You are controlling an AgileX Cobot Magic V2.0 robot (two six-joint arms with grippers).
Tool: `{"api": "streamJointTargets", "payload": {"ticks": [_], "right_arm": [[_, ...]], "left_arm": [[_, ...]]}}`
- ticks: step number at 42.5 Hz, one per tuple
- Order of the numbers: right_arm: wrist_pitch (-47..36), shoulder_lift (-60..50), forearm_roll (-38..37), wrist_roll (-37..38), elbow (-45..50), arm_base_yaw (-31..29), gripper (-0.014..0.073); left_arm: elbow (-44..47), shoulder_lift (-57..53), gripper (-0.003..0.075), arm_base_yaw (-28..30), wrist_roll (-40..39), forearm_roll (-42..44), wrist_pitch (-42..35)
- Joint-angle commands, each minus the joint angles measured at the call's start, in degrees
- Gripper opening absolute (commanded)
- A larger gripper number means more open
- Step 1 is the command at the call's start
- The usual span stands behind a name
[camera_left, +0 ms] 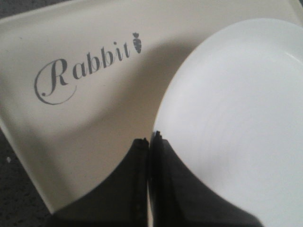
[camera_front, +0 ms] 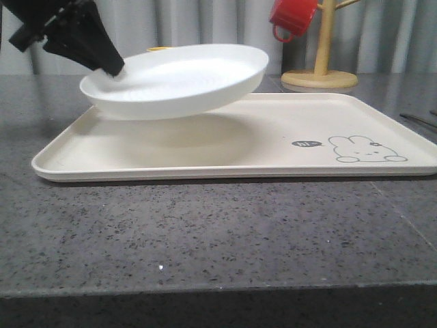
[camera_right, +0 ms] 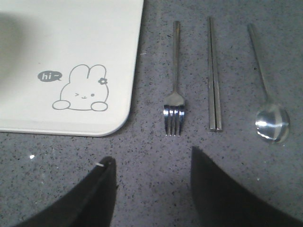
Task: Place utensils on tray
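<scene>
Left fingers [camera_left: 142,184], pinched shut on the white plate's [camera_front: 184,78] rim, are held above the tray [camera_front: 273,154]; level lowering is advised before release.

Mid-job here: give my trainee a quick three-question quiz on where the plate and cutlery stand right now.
1. True or false: the plate rests flat on the tray.
2. Which tool holds the plate: A) left B) right?
3. Name the piece between fork and spoon.

Key: 1. False, it hangs tilted above the tray. 2. A. 3. Chopsticks, all three on the table beside the tray.
</scene>
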Motion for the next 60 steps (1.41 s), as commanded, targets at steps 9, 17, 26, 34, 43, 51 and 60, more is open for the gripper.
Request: {"api": "streamJointTargets", "payload": {"ticks": [9,17,26,34,43,51,60], "right_arm": [[-4.0,0.5,-0.3,0.0,-1.6,0.1,0.0396],[-4.0,0.5,-0.3,0.0,-1.6,0.1,0.0396],[-4.0,0.5,-0.3,0.0,-1.6,0.1,0.0396],[-4.0,0.5,-0.3,0.0,-1.6,0.1,0.0396],[-4.0,0.5,-0.3,0.0,-1.6,0.1,0.0396],[-4.0,0.5,-0.3,0.0,-1.6,0.1,0.0396],[-4.0,0.5,-0.3,0.0,-1.6,0.1,0.0396]], "left_arm": [[-1.9,1.4,-0.0013,-0.5,0.0,-0.1,-1.4],[-1.9,1.5,0.0219,-0.5,0.0,3.8,-2.4],[-2.7,-0.2,0.0438,-0.5,0.0,4.1,-1.0],[-4.1,-6.3,0.0437,-2.1,0.0,4.6,-1.0],[-4.1,-14.5,0.0431,-10.8,-4.4,14.8,1.0],[-2.6,-22.8,0.0391,-22.1,-15.1,32.4,2.3],[6.3,-34.0,0.0390,-30.7,-26.5,42.1,-0.8]]}}
